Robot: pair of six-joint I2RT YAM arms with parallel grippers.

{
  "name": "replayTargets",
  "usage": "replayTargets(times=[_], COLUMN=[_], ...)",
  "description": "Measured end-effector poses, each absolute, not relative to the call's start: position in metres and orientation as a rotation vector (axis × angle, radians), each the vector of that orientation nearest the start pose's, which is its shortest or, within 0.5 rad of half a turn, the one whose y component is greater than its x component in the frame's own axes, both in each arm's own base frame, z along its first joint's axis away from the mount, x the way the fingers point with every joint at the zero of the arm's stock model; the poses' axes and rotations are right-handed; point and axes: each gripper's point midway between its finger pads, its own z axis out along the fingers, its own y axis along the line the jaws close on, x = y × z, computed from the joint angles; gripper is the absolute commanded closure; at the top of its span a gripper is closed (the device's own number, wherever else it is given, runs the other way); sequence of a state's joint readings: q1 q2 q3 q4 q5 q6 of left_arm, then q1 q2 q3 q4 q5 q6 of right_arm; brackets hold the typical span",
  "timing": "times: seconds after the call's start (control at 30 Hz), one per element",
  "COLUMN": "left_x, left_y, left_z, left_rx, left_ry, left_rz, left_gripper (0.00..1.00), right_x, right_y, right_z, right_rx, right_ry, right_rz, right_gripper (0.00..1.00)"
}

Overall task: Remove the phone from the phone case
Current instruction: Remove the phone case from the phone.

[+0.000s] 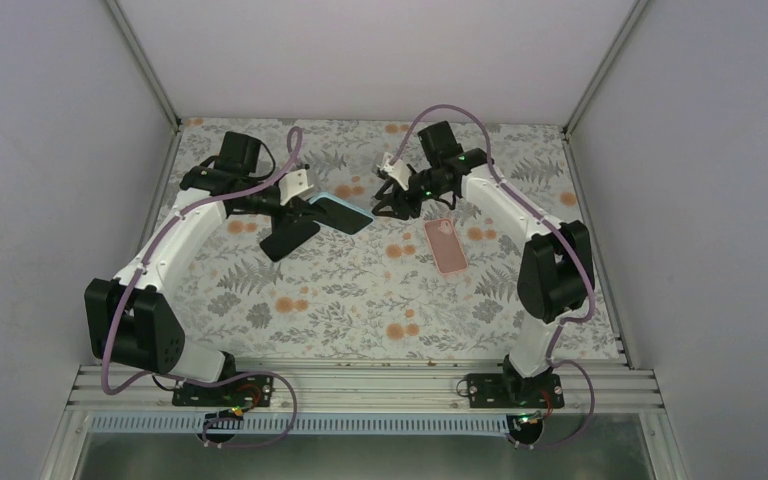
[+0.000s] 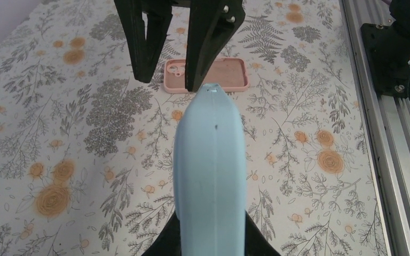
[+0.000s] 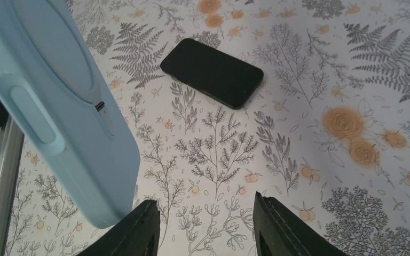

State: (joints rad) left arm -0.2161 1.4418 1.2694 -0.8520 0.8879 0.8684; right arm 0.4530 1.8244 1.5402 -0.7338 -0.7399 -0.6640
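From above, the left pincer (image 1: 312,208) gripped the blue phone case (image 1: 344,213), upper centre. Left wrist: case edge-on. Right wrist: right pincer (image 3: 205,218) part open, empty; black phone (image 3: 212,72) lay upper centre on the desk (image 3: 299,160). We judged the case bendy, slick; peel at a corner.

The left arm (image 1: 175,245) and the right arm (image 1: 505,205) are built the same, with smooth white links between bulky black joint housings (image 1: 135,325) and a flat black base plate (image 1: 222,390). A mauve cable (image 1: 110,350) follows each arm in loose loops, and a white bracket (image 1: 297,183) sits at the wrist. The right end effector (image 3: 205,229) has matt black, tapered fingers (image 3: 280,229), and a small green light (image 1: 426,183) glows behind it.
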Motion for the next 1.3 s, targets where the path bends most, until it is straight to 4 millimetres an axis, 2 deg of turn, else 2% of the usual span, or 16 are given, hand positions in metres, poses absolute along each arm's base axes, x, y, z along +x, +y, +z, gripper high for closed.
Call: replayTargets(times=[0.13,0.37,0.57,1.03,1.3], left_x=[0.296,0.297,0.299,0.3,0.301], left_y=[-0.201,-0.202,-0.202,-0.201,-0.201], left_z=[0.236,0.236,0.234,0.233,0.232], left_rx=[1.411,1.41,1.41,1.411,1.411], left_ry=[1.763,1.763,1.77,1.776,1.779], left_rz=[-0.806,-0.806,-0.807,-0.796,-0.796], left_gripper=[0.98,0.98,0.98,0.98,0.98], right_x=[0.348,0.338,0.332,0.325,0.327], right_y=[0.3,0.295,0.298,0.302,0.303], right_z=[0.19,0.176,0.174,0.181,0.183], right_rx=[-1.503,-1.529,-1.552,-1.576,-1.573], right_ry=[1.88,1.916,1.915,1.886,1.88], right_rz=[0.847,0.853,0.855,0.895,0.887], right_gripper=[0.55,0.56,0.56,0.56,0.64])
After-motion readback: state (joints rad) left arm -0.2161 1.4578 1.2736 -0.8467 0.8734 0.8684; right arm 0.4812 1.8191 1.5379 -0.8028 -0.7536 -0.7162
